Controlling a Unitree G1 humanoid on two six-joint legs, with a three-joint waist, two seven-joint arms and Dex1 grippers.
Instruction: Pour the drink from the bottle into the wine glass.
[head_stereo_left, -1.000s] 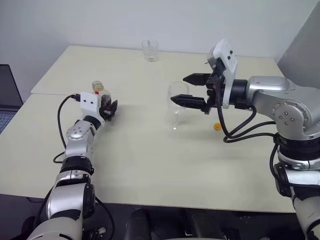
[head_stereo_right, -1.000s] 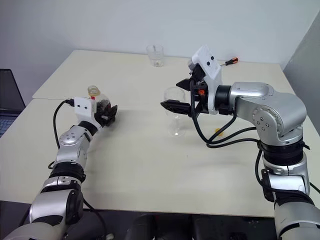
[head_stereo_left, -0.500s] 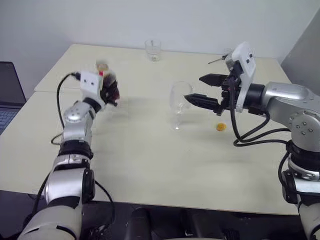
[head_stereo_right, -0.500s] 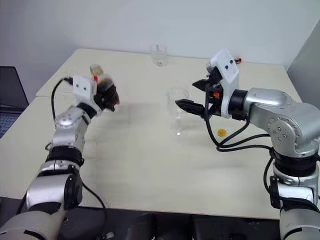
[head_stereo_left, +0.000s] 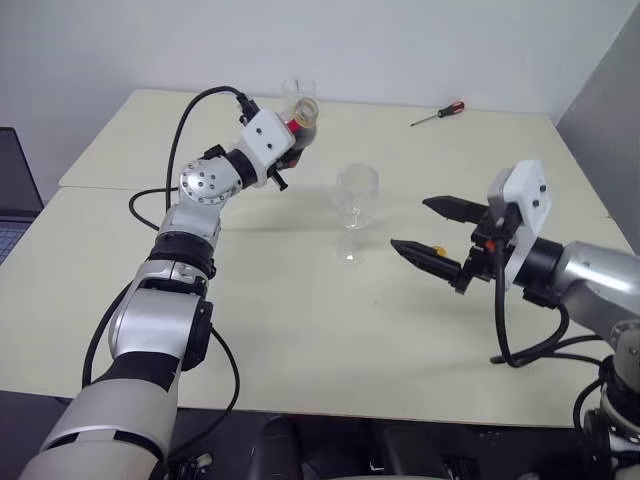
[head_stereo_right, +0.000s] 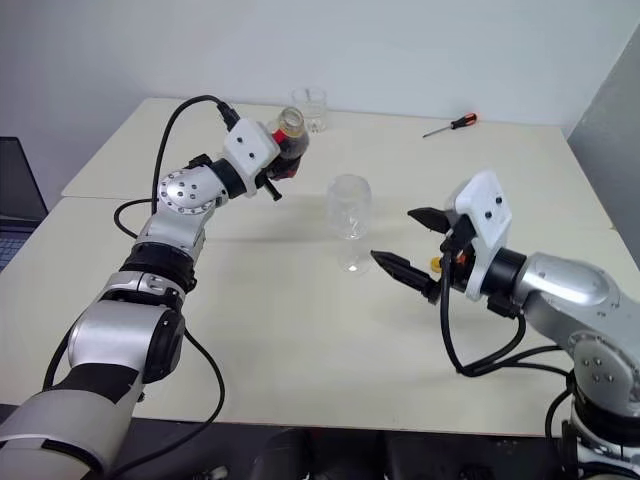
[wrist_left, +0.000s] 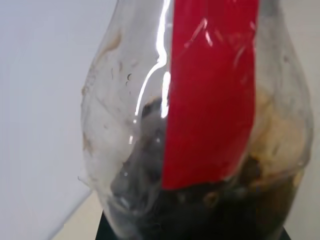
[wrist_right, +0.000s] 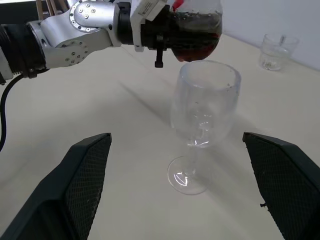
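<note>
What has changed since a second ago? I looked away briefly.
The left claw lifted the bottle off the table and carried it toward the glass. The right claw, open, pulled back from the glass. Glass, tumbler and cap stayed put.

bottle (wrist_left: 200, 125): clear plastic, round-bodied, very close to the camera
label (wrist_left: 212, 90): red band running down the bottle's body
drink (wrist_left: 200, 210): dark brown liquid pooled in the lower body, small bubbles at its edge
inner wall: brownish streaks and droplets
backdrop: pale wall
</note>
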